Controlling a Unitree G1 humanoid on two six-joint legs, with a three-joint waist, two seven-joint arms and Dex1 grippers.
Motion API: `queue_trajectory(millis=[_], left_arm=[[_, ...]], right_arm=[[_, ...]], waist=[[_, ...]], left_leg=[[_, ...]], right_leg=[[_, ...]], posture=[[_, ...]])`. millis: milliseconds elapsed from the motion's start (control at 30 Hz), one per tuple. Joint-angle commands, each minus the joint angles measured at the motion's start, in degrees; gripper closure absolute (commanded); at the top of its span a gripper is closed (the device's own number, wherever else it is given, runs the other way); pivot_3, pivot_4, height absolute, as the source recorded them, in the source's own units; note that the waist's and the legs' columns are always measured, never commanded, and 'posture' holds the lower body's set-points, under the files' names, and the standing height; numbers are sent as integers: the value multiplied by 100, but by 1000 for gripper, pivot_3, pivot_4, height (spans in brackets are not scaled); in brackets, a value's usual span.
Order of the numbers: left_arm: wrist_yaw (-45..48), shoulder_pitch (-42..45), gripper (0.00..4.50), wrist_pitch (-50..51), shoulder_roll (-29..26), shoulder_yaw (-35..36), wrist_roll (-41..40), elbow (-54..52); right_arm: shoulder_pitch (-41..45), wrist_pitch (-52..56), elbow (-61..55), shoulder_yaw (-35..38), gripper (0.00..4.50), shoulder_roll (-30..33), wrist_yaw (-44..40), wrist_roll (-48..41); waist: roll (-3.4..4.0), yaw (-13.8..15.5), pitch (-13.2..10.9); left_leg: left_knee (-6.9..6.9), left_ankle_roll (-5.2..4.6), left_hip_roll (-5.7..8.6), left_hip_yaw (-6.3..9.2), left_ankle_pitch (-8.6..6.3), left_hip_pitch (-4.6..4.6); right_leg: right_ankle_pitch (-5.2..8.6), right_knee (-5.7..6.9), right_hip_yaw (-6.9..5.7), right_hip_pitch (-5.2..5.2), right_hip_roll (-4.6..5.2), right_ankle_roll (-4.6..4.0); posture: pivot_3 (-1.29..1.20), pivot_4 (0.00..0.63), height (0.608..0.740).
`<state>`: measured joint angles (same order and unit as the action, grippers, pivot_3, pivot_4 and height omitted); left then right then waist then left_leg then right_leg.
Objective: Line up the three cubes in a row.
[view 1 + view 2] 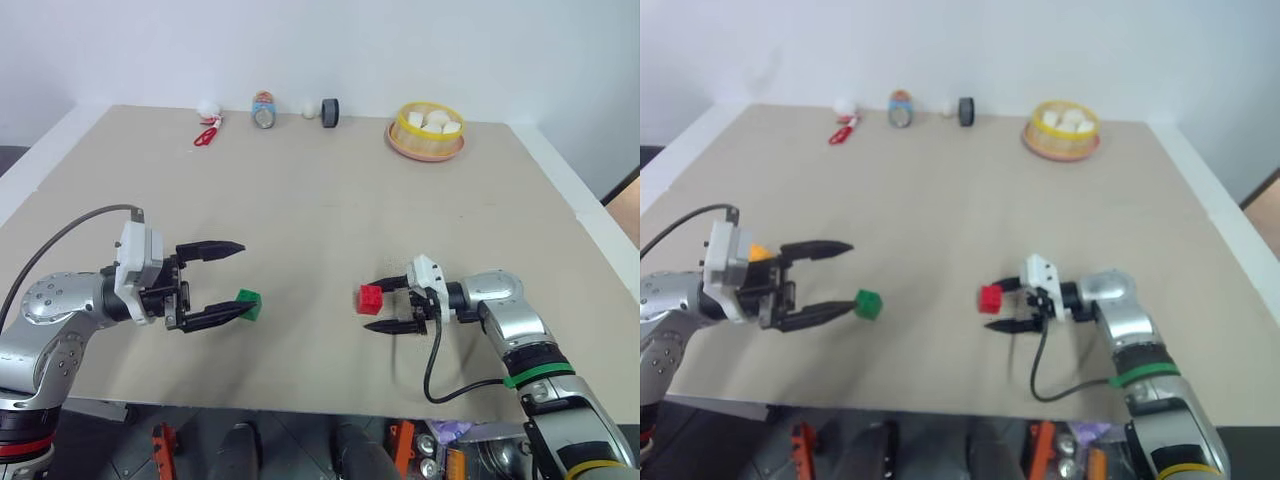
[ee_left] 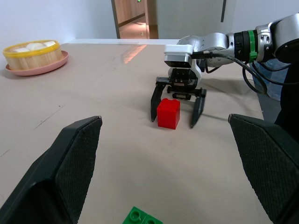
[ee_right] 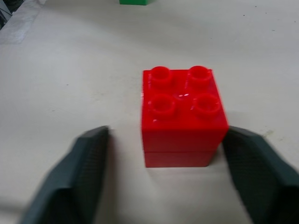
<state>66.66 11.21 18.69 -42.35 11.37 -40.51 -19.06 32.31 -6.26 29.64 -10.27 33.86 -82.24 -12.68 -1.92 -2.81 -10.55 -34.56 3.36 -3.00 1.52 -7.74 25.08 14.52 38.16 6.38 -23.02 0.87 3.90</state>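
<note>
Hands both gape empty: right hand (image 1: pixel 396 304) straddles red cube (image 1: pixel 370 298), table edge near.

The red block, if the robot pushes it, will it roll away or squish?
Probably neither. The red block sits flat on the table with square sides, so it should slide, not roll. It looks like hard, shiny plastic, likely stiff, light and a bit slippery.

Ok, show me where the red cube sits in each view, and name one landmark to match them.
Left eye view: red cube right of centre, at the right gripper's open fingertips.
Right eye view: red cube just right of centre.
Left wrist view: red cube centre, between the open fingers.
Right wrist view: red cube centre, studs up.
Shared landmark: the green cube.
</note>
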Motion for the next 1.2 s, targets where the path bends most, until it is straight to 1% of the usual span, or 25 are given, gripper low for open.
queue_trajectory(millis=[33,167,267,333,433,567,633,733,867,1067,1200], left_arm=[[-26,9,0,-71,-52,154,-51,-155],[-10,-59,0,-92,-55,173,-31,-106],[-74,-293,0,-54,-92,290,6,-78],[-305,-626,0,30,-102,463,92,-105],[-611,-933,0,72,-79,553,217,-221],[-1132,-1469,0,245,115,667,170,-547],[-1206,-1717,0,272,154,621,195,-693],[-1420,-1990,0,290,251,458,352,-819],[-1738,-2355,0,494,365,323,422,-1063],[-2236,-2479,0,573,570,90,670,-1107],[-2638,-2462,0,541,755,-239,1081,-1064]], right_arm=[[56,156,143,23,47,146,81,208],[4,500,-35,30,47,389,-182,126],[64,533,70,101,47,678,-233,213],[252,598,250,342,47,895,-139,135],[454,681,372,594,47,1010,9,-53],[886,1691,28,1182,47,1188,-177,-791],[1040,1847,-21,1324,47,1208,-162,-908],[1349,1980,-21,1459,47,1144,-18,-980],[1742,2171,-184,1641,47,753,575,-1143],[1586,2393,-1074,1578,47,358,860,-1325],[1410,2901,-2076,1522,47,218,958,-1685]], waist=[[0,0,0],[0,15,0],[0,32,0],[1,25,0],[-2,37,-2],[5,-17,-6],[7,-51,-7],[7,-56,-7],[6,-100,-8],[8,-130,-9],[8,-131,-8]], left_leg=[[-1,-1,0,-1,2,-1],[-1,-5,2,-2,14,0],[-1,-5,12,-18,16,2],[-1,-8,17,-34,17,4],[0,-13,25,-46,20,22],[18,-13,18,-48,19,27],[25,-13,8,-49,19,24],[34,-12,0,-45,18,18],[32,-11,4,-50,18,18],[31,-11,6,-48,18,25],[32,-11,6,-48,17,28]], right_leg=[[-5,0,0,0,1,0],[-14,-1,-1,-11,5,-3],[-9,-2,-4,-18,29,5],[-5,-5,-4,-15,44,12],[5,-9,0,-9,60,26],[8,-8,0,-23,53,21],[10,-7,0,-27,42,13],[17,-5,-4,-28,31,2],[17,-5,0,-28,36,1],[18,-5,-2,-31,39,4],[21,-5,-2,-31,38,7]], posture=[[0,150,740],[0,150,740],[0,150,740],[0,150,740],[0,150,740],[0,150,740],[0,150,740],[0,150,740],[0,150,740],[0,150,740],[0,150,740]])
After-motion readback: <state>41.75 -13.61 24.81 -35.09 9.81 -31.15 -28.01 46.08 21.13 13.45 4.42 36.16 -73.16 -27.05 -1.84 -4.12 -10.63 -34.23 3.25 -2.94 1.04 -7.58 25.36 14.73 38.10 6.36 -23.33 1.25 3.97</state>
